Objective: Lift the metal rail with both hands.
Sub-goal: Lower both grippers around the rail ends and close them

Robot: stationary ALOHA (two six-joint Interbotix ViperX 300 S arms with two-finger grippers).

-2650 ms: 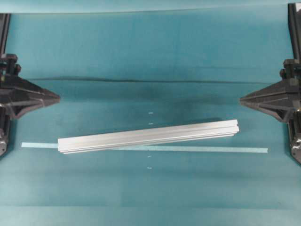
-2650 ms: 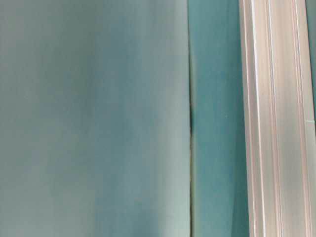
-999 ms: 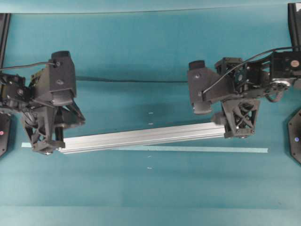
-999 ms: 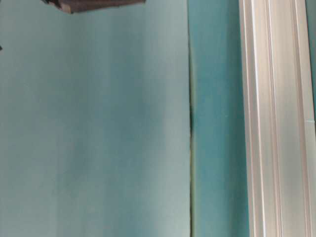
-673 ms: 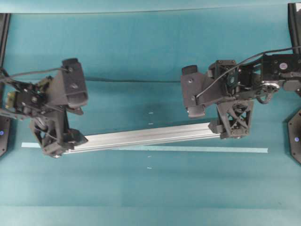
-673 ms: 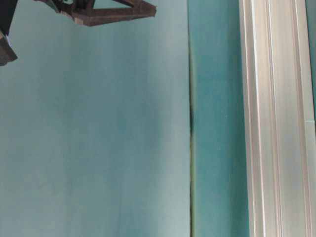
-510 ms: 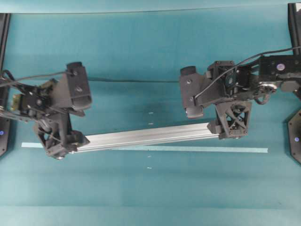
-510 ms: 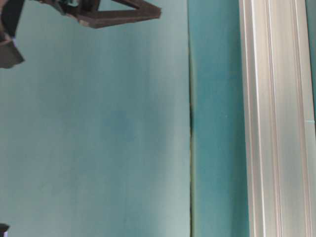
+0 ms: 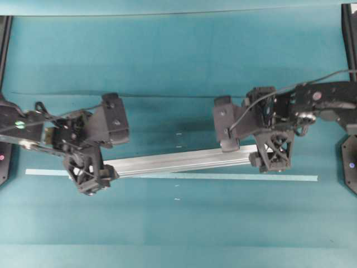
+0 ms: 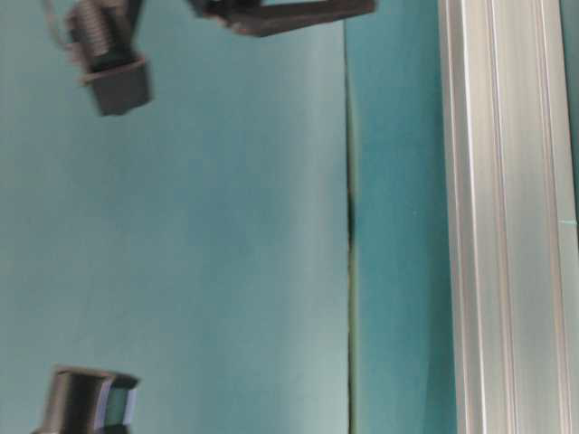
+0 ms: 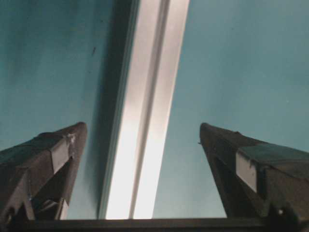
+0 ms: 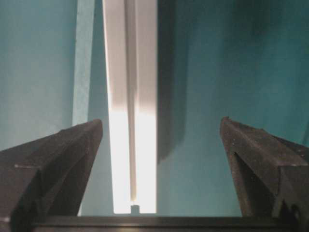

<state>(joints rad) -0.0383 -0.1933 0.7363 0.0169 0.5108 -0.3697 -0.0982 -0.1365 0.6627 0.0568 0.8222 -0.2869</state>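
While teal cloth [image 9: 178, 61] covers the whole table w/ a pale tape strip [image 9: 223, 177] across it, the metal rail [image 9: 178, 160] lies slightly slanted on top. Left gripper [image 9: 89, 170] & right gripper [image 9: 273, 153] straddle its ends, jaws spread wide, not touching.

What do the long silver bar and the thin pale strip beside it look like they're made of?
The metal rail looks like extruded aluminium: a silvery matte sheen, straight lengthwise grooves and bright highlights. The strip looks like pale tape, perhaps paper or plastic: flat, dull, flush with the cloth.
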